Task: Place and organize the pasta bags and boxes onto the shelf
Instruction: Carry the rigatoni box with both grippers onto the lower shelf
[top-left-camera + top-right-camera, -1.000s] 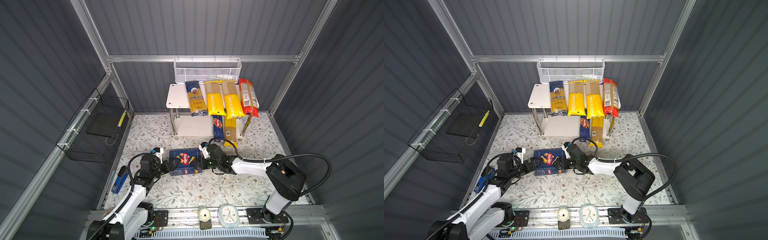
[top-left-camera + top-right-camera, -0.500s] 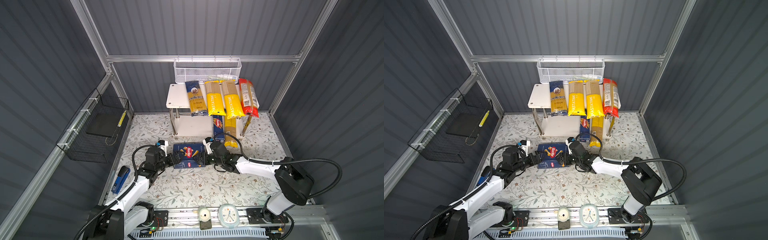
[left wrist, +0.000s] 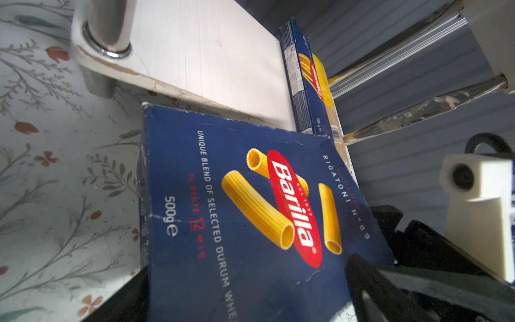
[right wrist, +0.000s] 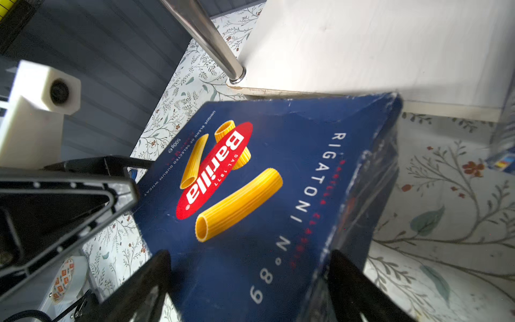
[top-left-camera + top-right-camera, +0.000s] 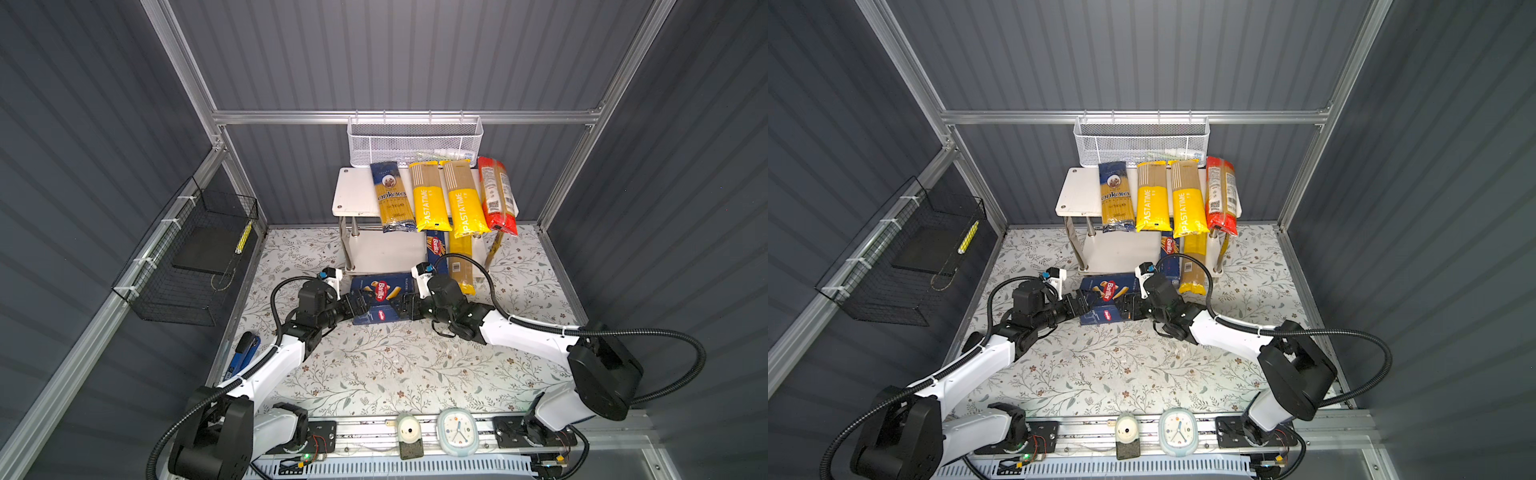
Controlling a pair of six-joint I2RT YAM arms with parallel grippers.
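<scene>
Reaching low from 8 and 4 o'clock, pinching box [image 5: 380,291] ends with left gripper [image 5: 359,304], right gripper [image 5: 402,307], at shelf's [image 5: 386,251] 6 o'clock.

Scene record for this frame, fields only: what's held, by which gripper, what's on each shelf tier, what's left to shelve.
held: rigatoni box, tilted, just in front of the lower tier
left gripper: closed on one end of the box
right gripper: closed on the opposite end
shelf top tier: Ankara bag, PASTATIME bags, red-clear bag, side by side, overhanging the front edge
lower tier: narrow Barilla box and yellow-clear bag, on the right in both top views
not yet shelved: the rigatoni box only
</scene>
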